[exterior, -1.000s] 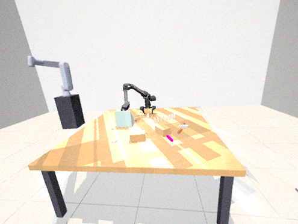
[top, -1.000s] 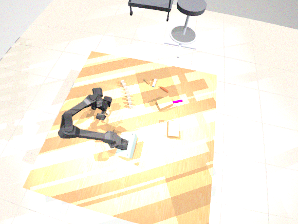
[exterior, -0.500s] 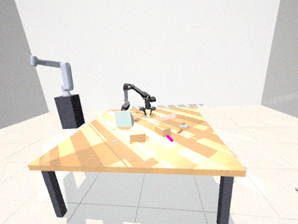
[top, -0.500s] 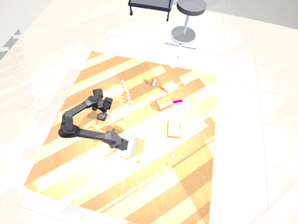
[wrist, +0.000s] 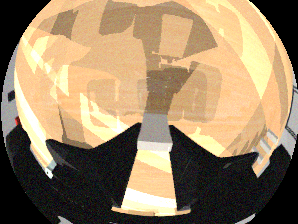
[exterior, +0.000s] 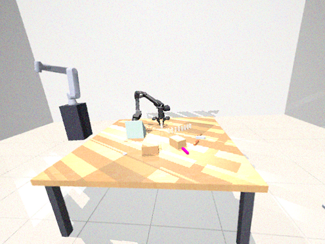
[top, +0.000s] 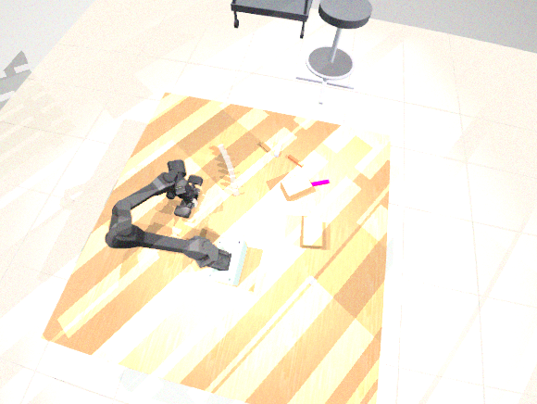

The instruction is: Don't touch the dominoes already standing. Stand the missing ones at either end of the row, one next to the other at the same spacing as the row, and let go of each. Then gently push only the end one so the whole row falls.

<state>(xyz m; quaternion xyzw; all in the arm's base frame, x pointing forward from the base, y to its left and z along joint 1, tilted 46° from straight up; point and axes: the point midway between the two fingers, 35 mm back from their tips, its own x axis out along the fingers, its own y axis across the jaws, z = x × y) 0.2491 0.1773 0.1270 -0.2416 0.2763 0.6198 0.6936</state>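
My gripper (top: 195, 200) (exterior: 161, 124) (wrist: 154, 128) is shut on a pale domino, low at the table near the arm. The held domino (wrist: 155, 129) shows grey with a lighter lower edge between the fingertips in the wrist view. It also shows as a small white piece in the exterior view (exterior: 161, 126). Whether it touches the table cannot be told. The row of white standing dominoes (top: 229, 163) (exterior: 190, 126) (wrist: 266, 144) curves a little and stands apart from the gripper, at the right edge of the wrist view.
A pale teal box (top: 241, 263) (exterior: 135, 130) sits by the arm's base. Two wooden blocks (top: 313, 232) (exterior: 150, 149), a magenta stick (top: 320, 183) (exterior: 185, 151), an orange stick (top: 294, 160) (exterior: 196, 142) and a white block (exterior: 200, 137) lie beyond the row.
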